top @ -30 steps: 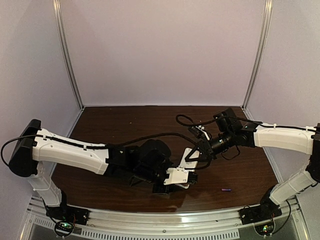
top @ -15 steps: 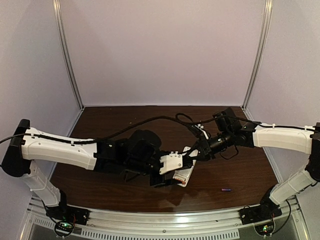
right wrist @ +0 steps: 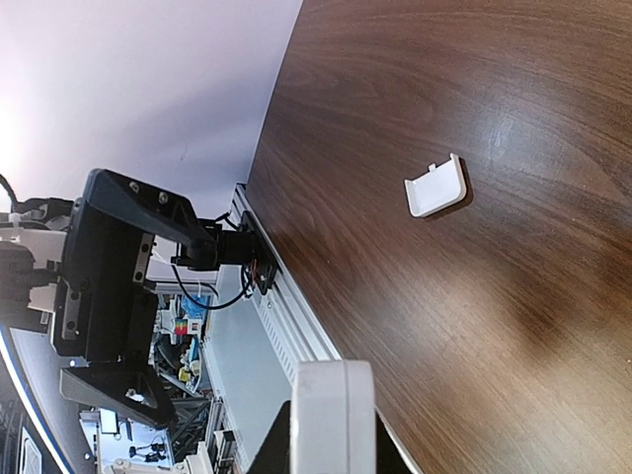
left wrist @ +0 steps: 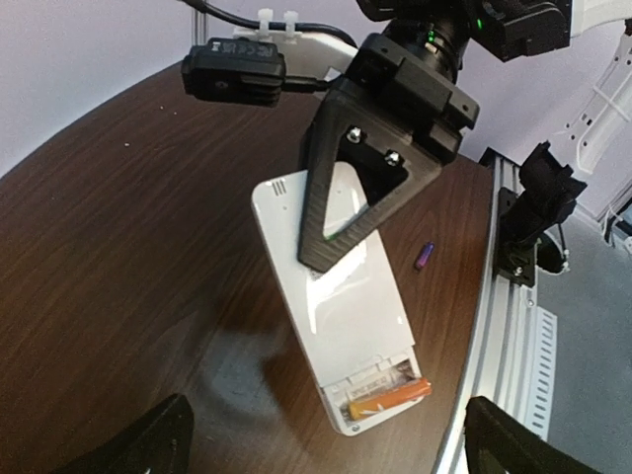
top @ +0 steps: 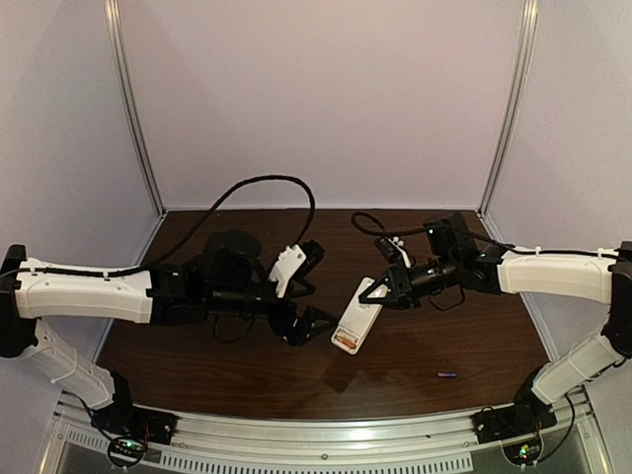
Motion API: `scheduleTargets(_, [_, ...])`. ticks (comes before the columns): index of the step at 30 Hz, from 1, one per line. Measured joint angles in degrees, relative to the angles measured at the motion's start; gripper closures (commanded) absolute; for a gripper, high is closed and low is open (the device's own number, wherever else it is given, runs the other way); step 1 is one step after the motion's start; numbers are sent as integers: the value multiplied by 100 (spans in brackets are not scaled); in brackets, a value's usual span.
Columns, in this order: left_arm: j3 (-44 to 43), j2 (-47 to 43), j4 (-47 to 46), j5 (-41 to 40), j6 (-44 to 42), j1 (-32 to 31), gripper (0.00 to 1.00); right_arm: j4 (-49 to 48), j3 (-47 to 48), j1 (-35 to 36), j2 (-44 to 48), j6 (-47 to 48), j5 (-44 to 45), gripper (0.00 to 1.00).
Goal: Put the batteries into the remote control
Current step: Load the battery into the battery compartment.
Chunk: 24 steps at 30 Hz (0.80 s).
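"Remote control first: who had it?" asked Ines.

"The right gripper did, jaws narrow and clamped on the half away from the battery bay. It hung tilted over the table, bay end lowest and facing up. I couldn't tell whether that end touched the wood."

"And the cells?"

"The orange battery lay in the bay at a slight slant. I couldn't say if it was fully seated. The purple battery lay on the table near the front rail, well apart from the remote. The cover lay on the wood too."

"The left gripper?"

"Spread wide, holding nothing, near the bay end and clear of it."

"So how should the second cell have gone in?"

"My judgement was that the free left arm should have fetched the purple one, pinching it across the middle with both ends exposed. The right should have held the remote steady, bay up. The cell wanted one end lowered into the empty slot beside the orange one, then pressing flat. Being slim and round, it could have rolled toward the rail from a loose pinch."
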State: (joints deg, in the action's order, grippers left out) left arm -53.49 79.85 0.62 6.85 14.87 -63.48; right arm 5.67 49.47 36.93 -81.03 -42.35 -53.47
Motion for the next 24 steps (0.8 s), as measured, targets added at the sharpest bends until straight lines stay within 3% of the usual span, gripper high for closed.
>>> scheduleTargets(10, [269,149,-479,715,1217,7,3,-321,0,-4,-7,-254,114,100])
scheduleTargets(17, [129,682,-354,857,1554,7,3,-459,0,-4,-7,-330,109,100])
scheduleTargets(24, [-42,800,-350,1003,1659,7,10,-501,0,-4,-7,-334,109,100])
